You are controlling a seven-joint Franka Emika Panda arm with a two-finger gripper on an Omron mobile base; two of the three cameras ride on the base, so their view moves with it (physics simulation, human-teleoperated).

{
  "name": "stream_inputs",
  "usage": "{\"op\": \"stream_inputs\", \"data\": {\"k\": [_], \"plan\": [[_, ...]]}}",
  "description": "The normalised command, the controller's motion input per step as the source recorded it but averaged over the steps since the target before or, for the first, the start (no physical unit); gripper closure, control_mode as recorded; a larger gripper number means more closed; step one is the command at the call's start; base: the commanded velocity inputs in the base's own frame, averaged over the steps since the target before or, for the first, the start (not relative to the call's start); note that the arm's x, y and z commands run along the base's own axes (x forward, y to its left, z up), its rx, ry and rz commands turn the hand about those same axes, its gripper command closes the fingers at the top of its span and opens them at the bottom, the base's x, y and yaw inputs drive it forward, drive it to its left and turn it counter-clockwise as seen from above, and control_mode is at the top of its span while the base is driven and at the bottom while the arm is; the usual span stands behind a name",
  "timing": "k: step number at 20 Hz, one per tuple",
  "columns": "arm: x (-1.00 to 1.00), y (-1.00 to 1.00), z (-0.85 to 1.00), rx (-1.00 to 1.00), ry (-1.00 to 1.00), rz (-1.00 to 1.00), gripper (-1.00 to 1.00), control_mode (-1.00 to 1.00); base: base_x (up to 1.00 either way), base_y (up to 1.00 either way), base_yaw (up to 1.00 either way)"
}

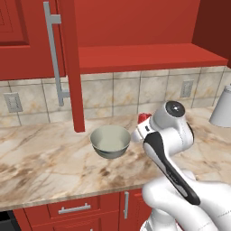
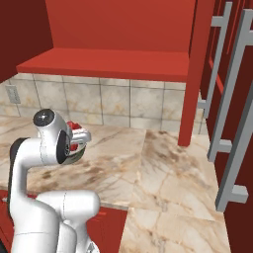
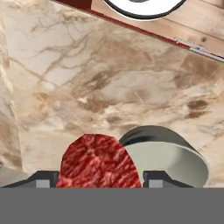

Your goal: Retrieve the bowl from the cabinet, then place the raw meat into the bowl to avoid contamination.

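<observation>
End effector (image 3: 99, 183) clamped on the small glossy red raw meat lump (image 3: 99, 162), likely soft and slippery, gripped across its middle, beside the round grey-white bowl (image 1: 110, 141).

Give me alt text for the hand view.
The gripper holds the raw meat between its fingertips, above the marble counter. The bowl sits on the counter just beside the meat.

Marbled red raw meat (image 3: 98, 162), grey-white bowl (image 1: 110, 141), red cabinet (image 1: 135, 56).
</observation>
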Motion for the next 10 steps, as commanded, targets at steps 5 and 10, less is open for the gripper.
{"op": "stream_inputs", "data": {"k": [5,10], "plan": [[0.34,0.47,0.10,0.00,0.00,0.00,1.00,-1.00,0.00,0.00,0.00],[0.42,0.34,0.01,-0.01,0.05,0.00,1.00,-1.00,0.00,0.00,0.00]]}}
